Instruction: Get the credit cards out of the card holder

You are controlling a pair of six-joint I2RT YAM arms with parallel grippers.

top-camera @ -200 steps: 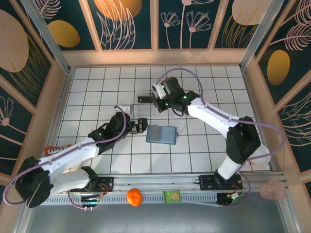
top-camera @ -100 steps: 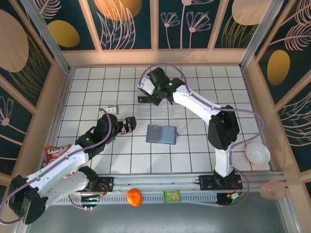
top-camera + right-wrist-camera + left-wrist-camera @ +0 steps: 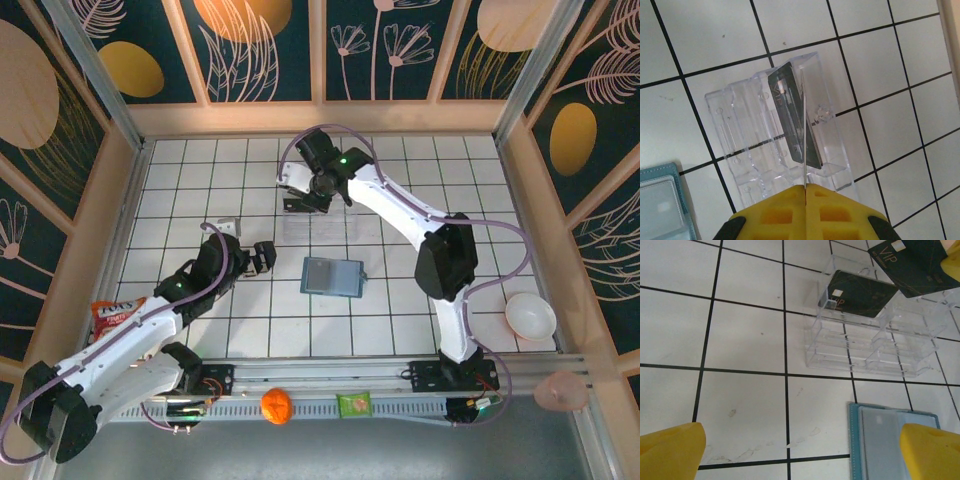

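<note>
Right wrist view: one black credit card [image 3: 912, 262] is clamped edge-on in the right gripper [image 3: 804, 192] above a second card [image 3: 787, 110] laid in the clear plastic tray [image 3: 735, 125], while the teal card holder [image 3: 890, 440] ahead of the wide-spread left gripper [image 3: 800, 455] is judged emptied.

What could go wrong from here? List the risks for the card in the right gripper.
1. The right gripper pinches a black credit card by one edge over the clear tray; it could slip or swing before reaching a slot.
2. Coming down, it could hit the second card, already leaning in the tray, or shove the tray aside.
</note>
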